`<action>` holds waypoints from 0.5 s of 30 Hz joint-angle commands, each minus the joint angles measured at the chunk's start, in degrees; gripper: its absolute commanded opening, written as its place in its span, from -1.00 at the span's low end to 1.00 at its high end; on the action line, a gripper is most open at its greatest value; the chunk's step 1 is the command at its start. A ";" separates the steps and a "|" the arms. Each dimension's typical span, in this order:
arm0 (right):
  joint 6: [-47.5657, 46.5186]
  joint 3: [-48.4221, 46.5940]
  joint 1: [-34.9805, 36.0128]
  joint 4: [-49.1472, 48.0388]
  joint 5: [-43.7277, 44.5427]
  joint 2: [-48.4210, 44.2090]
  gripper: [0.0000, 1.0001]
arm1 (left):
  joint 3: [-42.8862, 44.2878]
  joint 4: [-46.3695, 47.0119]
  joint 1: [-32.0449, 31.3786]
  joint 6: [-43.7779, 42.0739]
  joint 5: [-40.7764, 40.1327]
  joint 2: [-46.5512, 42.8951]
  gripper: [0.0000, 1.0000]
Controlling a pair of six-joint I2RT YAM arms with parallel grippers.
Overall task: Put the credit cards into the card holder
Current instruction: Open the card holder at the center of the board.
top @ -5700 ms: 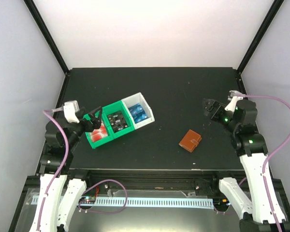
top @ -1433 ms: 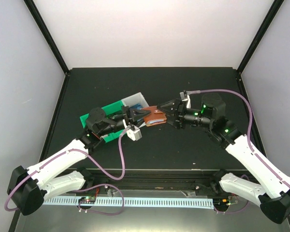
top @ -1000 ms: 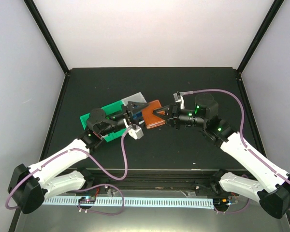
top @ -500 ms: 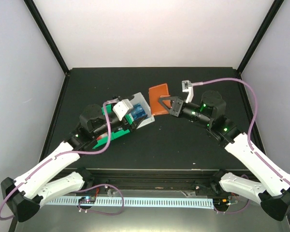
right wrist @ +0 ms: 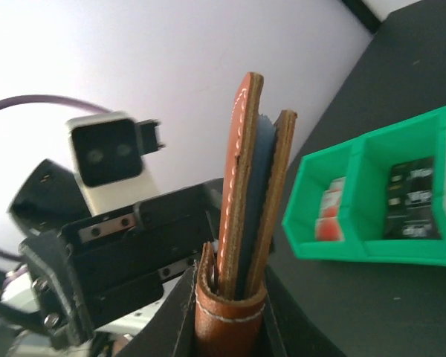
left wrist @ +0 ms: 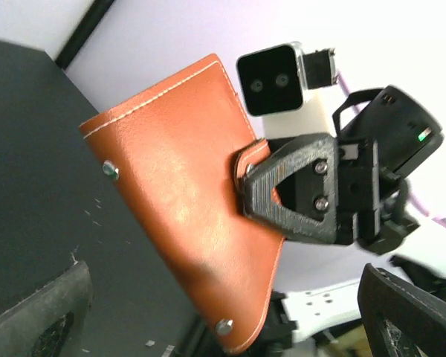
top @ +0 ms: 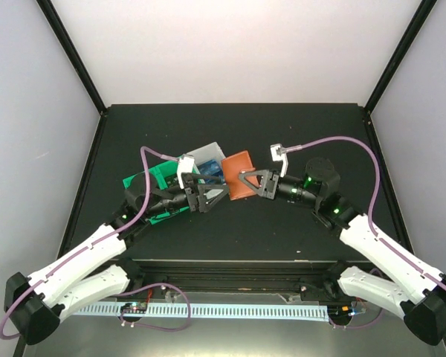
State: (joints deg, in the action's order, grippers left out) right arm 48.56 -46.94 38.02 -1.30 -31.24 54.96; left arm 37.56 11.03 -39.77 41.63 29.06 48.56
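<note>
Top external | pinching brown leather card holder (top: pixel 239 165) in right gripper (top: pixel 243 178), off table (top: pixel 297 134), just right of green-and-white tray (top: pixel 145 182) | with left gripper (top: pixel 217 199) spread wide beside it, holding nothing | credit cards (right wrist: pixel 407 201) seen only in tray; apparently none loaded yet

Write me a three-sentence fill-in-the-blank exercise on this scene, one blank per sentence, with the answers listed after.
1. The card holder is gripped in the air by the ____ arm's jaws.
2. The left gripper, beside it, has its jaws ____.
3. The blue cards lie in the compartment of the tray that is coloured ____.

Missing words: right; open; white
</note>
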 commanded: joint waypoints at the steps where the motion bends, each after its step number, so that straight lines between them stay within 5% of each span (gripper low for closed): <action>1: 9.85 4.23 0.67 -17.99 -7.92 -1.29 -0.72 | -0.83 8.54 0.22 16.67 5.78 0.45 0.93; 7: 14.47 8.07 1.17 -25.01 -7.35 -2.49 -0.70 | -1.18 4.83 0.31 21.70 0.38 -2.64 0.43; 15: 14.38 6.13 1.63 -26.30 -9.24 0.62 -0.69 | -2.24 12.88 0.26 26.39 5.72 1.40 0.32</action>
State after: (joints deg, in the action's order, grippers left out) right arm 62.02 -38.87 39.05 -22.83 -38.35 53.98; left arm 35.27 17.61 -39.75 63.94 30.87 47.53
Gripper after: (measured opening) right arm 0.157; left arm 0.676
